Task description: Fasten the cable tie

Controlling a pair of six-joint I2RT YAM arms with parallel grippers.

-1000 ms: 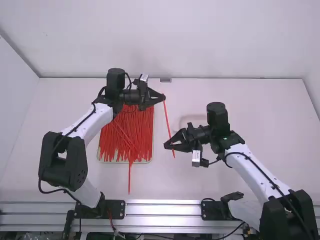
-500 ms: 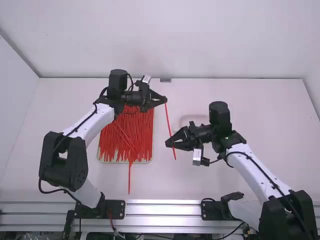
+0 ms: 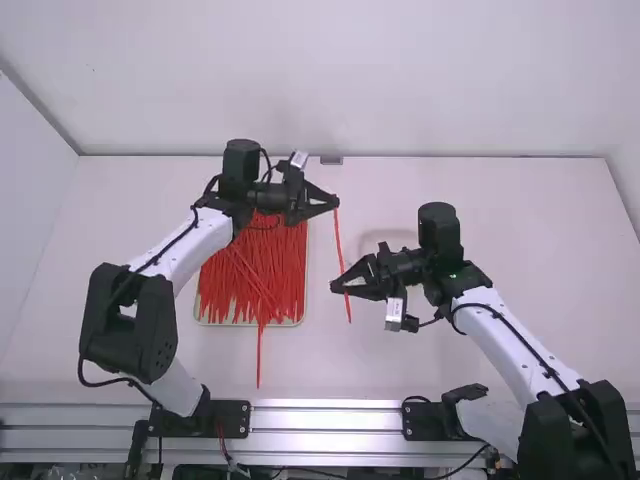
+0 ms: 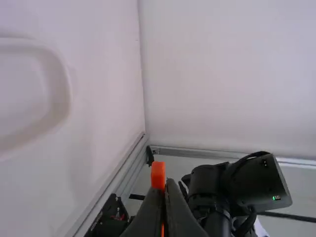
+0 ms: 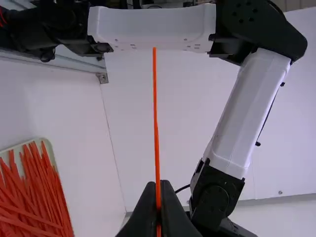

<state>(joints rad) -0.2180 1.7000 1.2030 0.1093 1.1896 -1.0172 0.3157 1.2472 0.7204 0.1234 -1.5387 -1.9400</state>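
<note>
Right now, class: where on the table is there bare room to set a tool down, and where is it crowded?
Free: the far right of the table, past the right arm, and the near middle between tray and right arm's base. Crowded: beside the tray, where left gripper and right gripper hold the tie.

arms (image 3: 190, 240) 2 | tray (image 3: 285, 322) 1 | held cable tie (image 3: 340, 255) 1 | loose tie (image 3: 259, 358) 1 | piled ties (image 3: 255, 270) many
</note>
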